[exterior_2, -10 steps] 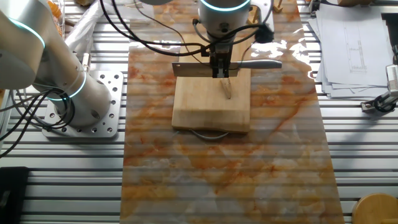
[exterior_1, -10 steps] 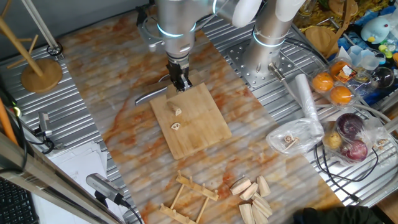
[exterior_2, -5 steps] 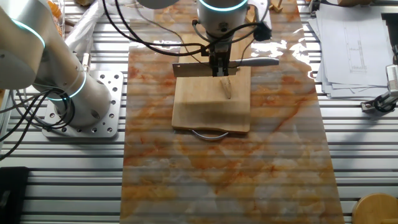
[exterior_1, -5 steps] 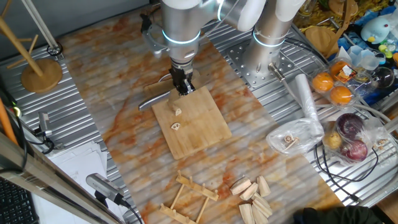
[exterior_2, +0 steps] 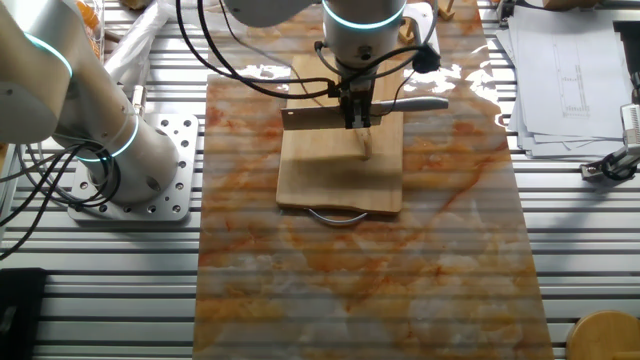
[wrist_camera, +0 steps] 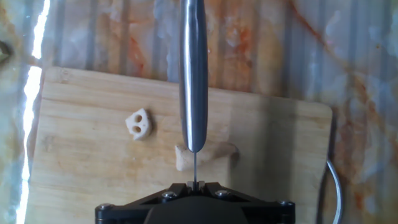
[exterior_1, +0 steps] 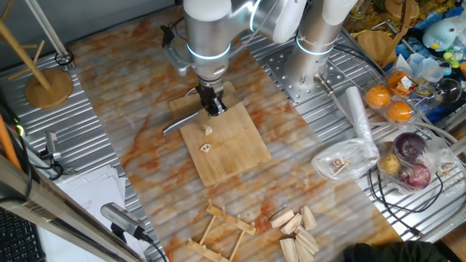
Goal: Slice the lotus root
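Gripping a knife by its blade near the handle, the hand hangs over the far part of the wooden board, its fingers clamped together on the tool. In the hand view the knife is seen edge-on as a narrow metal strip running straight away from the camera, passing directly above the lotus root. The root is a short pale stub lying crosswise on the board, just ahead of the hand; whether the blade touches it cannot be told. One cut slice, cream with small holes, lies flat on the board to the left of the blade, near the stub but apart from it.

From one fixed view the same two pieces appear at mid-board, the slice nearer the camera than the stub. From the other fixed view the blade extends to one side of the hand and the handle to the other, both level across the middle of the board. The board rests on a marbled mat covering the ribbed metal bench. Wooden wedge blocks lie at the mat's near edge, well apart from the board.
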Tool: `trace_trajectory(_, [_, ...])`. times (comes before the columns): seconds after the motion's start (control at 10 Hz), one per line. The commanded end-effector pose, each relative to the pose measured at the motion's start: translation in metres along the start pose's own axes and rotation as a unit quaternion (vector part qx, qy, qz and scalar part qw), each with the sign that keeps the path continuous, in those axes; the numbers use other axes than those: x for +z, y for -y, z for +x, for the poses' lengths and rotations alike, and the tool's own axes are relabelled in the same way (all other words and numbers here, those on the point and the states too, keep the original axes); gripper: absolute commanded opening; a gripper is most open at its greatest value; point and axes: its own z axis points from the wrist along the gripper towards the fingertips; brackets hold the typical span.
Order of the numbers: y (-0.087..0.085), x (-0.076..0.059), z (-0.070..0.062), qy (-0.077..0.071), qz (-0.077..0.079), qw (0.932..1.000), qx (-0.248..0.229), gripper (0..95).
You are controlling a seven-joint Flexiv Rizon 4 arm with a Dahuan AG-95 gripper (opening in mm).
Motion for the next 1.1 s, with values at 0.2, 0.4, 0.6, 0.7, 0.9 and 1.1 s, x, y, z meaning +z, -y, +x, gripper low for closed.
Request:
trace_trajectory(0.2, [-0.004,0.003,-0.002,0.001,0.005,1.0000,0.003,0.0])
trace_trajectory(0.4, [-0.004,0.006,-0.003,0.002,0.007,1.0000,0.000,0.0])
trace_trajectory(0.6, [-0.002,0.011,-0.004,0.004,0.010,0.9999,-0.001,0.0])
trace_trajectory(0.7, [-0.002,0.012,-0.004,0.005,0.010,0.9999,0.000,0.0])
trace_trajectory(0.9, [-0.002,0.013,-0.004,0.007,0.010,0.9999,-0.001,0.0])
trace_trajectory(1.1, [-0.002,0.013,-0.004,0.009,0.010,0.9999,-0.001,0.0])
